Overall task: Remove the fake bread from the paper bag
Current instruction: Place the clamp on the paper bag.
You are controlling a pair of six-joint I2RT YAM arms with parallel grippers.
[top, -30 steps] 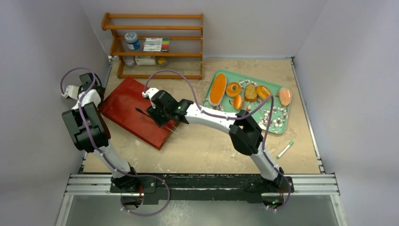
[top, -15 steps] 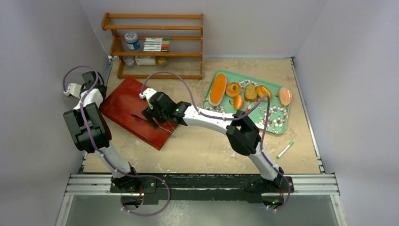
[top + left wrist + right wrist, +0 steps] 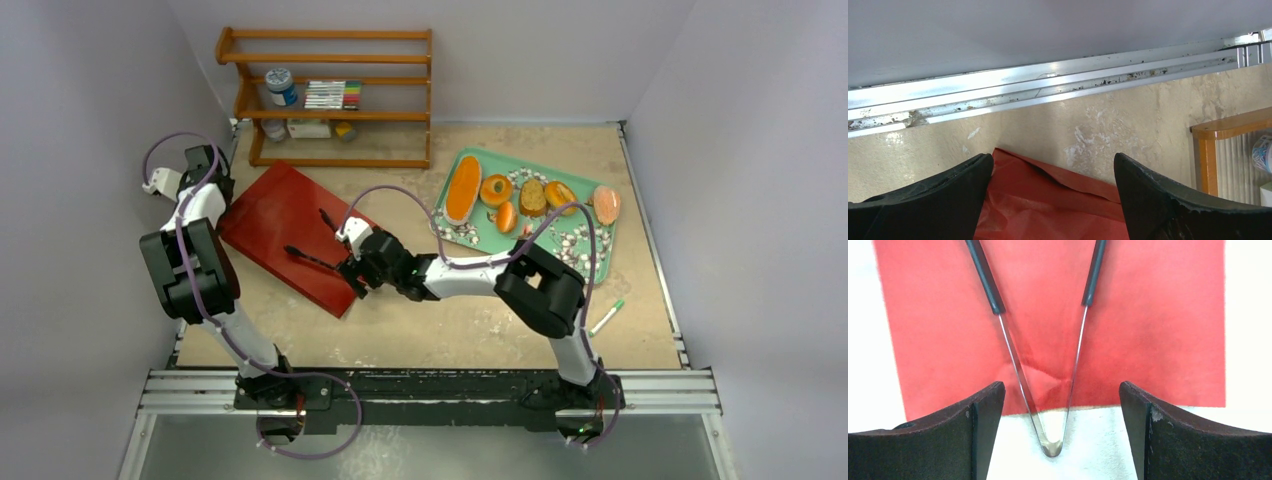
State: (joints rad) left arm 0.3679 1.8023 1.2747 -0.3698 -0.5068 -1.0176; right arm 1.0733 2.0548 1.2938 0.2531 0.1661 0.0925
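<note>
- The right gripper [image 3: 1060, 387] has spread its jaws and backed off, leaving the tongs [image 3: 986, 280] lying on the flat paper bag [image 3: 275, 215].
- The left gripper [image 3: 1053, 160] hangs spread at the bag's far corner.
- The fake bread [image 3: 463, 190], 6 pieces, sits on the tray [image 3: 590, 255]; the task looks finished.

You have a plain red bag [image 3: 1148, 315] just ahead of your black right claw [image 3: 1060, 390]. The tongs [image 3: 982, 275] on it are silver with black tips. Well off to the claw's side, orange-brown bread [image 3: 462, 190] sits on a green, white-flowered tray [image 3: 590, 262]; the table [image 3: 450, 310] is mottled beige.
</note>
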